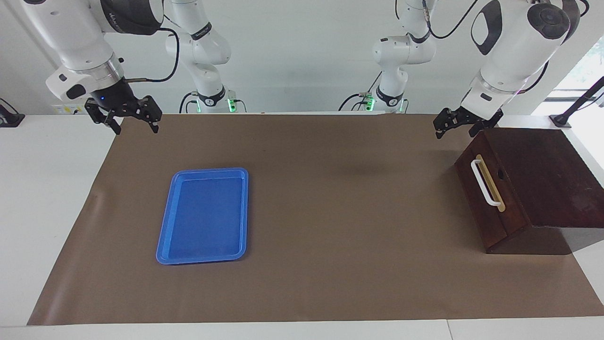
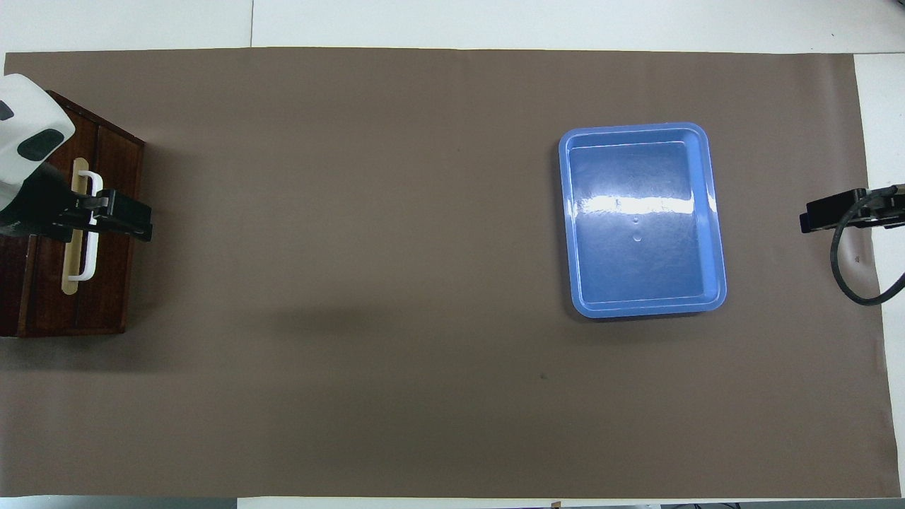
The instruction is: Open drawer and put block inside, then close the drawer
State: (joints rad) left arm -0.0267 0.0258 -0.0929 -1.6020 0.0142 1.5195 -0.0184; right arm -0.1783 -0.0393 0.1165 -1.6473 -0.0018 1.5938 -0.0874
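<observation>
Brown mat [image 1: 330, 212]: closed drawer [image 1: 488, 198] below spread left gripper [image 1: 455, 123]; right gripper [image 1: 123, 118] spread.

white arms, black pincers, black cables

We see the drawer [image 1: 488, 196] shut flush in its dark wooden box [image 1: 542, 179], at the left arm's end of the brown mat [image 1: 330, 212]. Its dark brown front carries a white bar handle [image 1: 483, 182] on a tan strip and faces along the mat toward the blue tray [image 1: 205, 215], well apart from it.
</observation>
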